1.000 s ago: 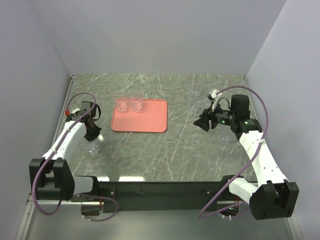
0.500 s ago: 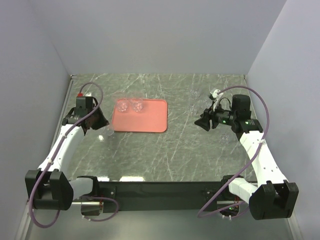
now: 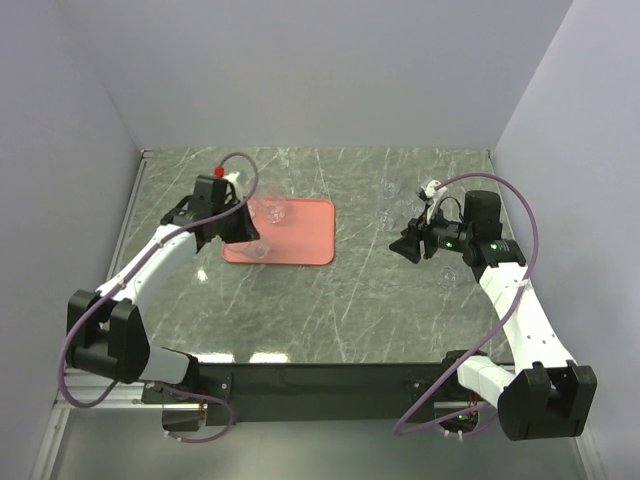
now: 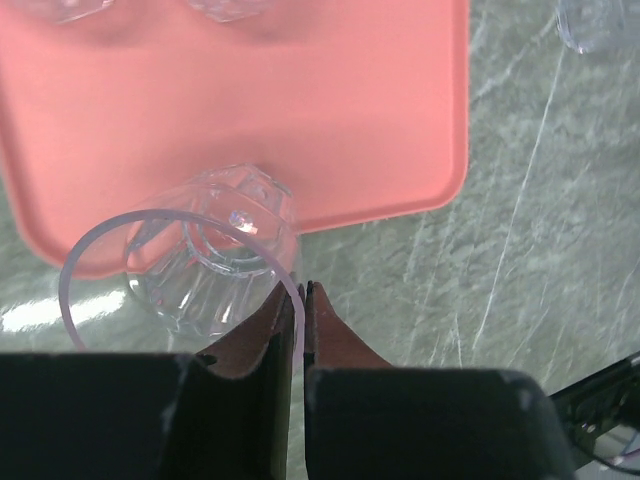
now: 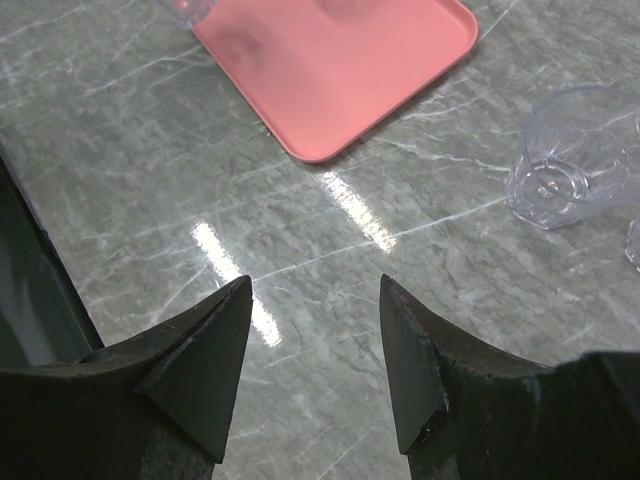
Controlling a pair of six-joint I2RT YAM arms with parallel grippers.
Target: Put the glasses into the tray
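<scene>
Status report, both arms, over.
Left gripper shut on glass by its rim, at the tray near edge. Right gripper open, empty, above table. Two more glasses in tray; landing spot unobstructed.

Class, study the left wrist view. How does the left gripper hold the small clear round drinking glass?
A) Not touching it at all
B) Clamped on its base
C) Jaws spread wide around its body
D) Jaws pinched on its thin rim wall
D: the left gripper is shut on the thin rim of the small clear round drinking glass, which sits at an edge of the flat salmon-pink rectangular tray.
</scene>
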